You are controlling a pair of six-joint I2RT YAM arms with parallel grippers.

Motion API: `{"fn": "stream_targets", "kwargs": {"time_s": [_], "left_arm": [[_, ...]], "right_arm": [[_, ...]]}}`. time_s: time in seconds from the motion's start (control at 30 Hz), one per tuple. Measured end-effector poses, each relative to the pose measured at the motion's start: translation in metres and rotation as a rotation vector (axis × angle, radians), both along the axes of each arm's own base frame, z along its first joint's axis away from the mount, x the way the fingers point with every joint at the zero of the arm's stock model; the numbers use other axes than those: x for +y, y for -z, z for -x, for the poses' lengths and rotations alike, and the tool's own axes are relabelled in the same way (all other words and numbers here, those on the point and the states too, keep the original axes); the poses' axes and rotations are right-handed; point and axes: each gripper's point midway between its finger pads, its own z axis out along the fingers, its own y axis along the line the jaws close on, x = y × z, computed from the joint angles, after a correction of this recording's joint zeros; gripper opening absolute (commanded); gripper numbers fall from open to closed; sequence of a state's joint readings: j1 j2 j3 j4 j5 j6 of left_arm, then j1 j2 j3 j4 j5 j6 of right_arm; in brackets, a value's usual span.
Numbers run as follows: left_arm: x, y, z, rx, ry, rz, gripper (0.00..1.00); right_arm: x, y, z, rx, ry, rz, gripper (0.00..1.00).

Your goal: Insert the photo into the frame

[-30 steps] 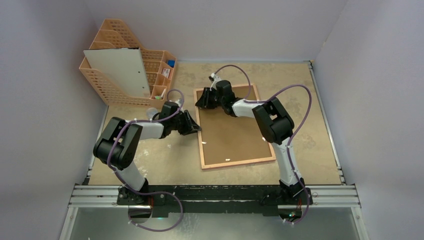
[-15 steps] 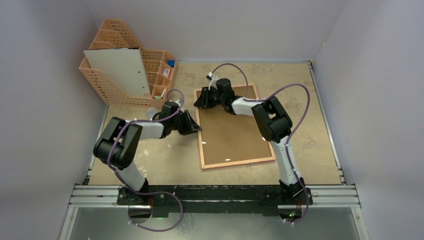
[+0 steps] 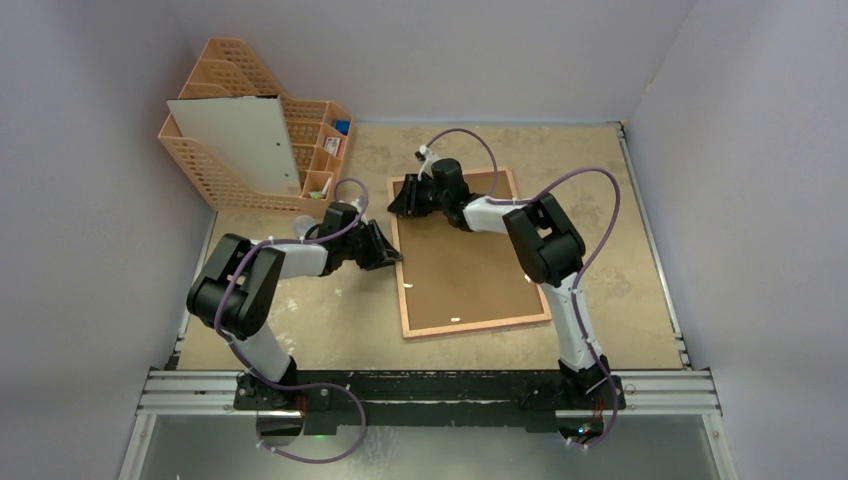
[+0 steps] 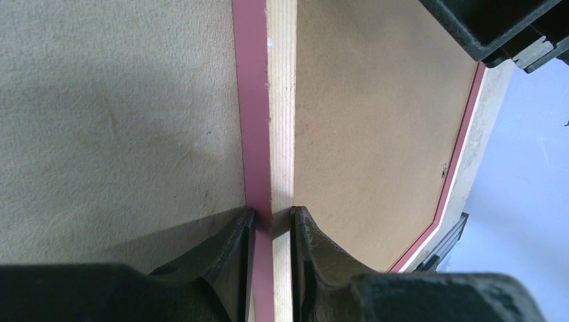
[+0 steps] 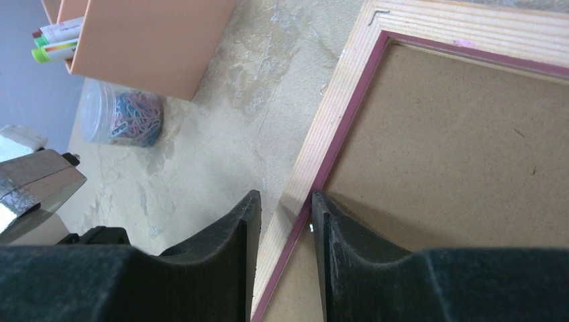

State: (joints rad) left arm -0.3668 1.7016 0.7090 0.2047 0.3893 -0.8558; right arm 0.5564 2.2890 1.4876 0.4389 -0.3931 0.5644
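Note:
The frame (image 3: 478, 326) lies back side up on the table with a brown backing board (image 3: 460, 265) inside it. My left gripper (image 3: 397, 255) is shut on the frame's left rail (image 4: 282, 100), one finger on each side (image 4: 272, 215). My right gripper (image 3: 395, 205) straddles the same rail near the far left corner (image 5: 335, 114). Its jaws (image 5: 285, 201) stand open, with a small gap at the outer finger. A large white sheet (image 3: 235, 140) leans in the rack. It looks like a plain stiff board, and no printed side shows.
An orange mesh file rack (image 3: 215, 175) with pens stands at the far left. A clear jar of paper clips (image 5: 124, 121) sits on the table between the rack and the frame. Grey walls close in both sides and the back.
My right wrist has shifted slightly toward the frame's far left corner. The left arm and the frame have not moved.

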Motion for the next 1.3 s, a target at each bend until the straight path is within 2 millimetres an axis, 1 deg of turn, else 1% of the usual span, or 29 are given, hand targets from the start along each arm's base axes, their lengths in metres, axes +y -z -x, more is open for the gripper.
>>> {"fn": "stream_targets", "kwargs": {"time_s": [0.2, 0.6, 0.83, 0.93, 1.3], "left_arm": [[0.001, 0.0, 0.0, 0.004, -0.002, -0.004, 0.1], [0.002, 0.001, 0.0, 0.008, -0.007, -0.011, 0.09], [0.002, 0.001, -0.001, 0.007, -0.008, -0.011, 0.09], [0.002, 0.0, -0.001, 0.009, -0.008, -0.013, 0.08], [0.001, 0.001, -0.001, 0.024, -0.007, -0.02, 0.08]], "right_arm": [[-0.002, 0.001, -0.003, 0.009, 0.027, 0.001, 0.33], [-0.006, 0.003, -0.001, -0.02, -0.008, 0.048, 0.33], [-0.008, 0.002, 0.002, -0.044, -0.073, 0.074, 0.35], [-0.007, 0.002, 0.006, -0.05, -0.12, 0.069, 0.36], [-0.005, 0.002, 0.012, -0.061, -0.243, 0.038, 0.37]]}}
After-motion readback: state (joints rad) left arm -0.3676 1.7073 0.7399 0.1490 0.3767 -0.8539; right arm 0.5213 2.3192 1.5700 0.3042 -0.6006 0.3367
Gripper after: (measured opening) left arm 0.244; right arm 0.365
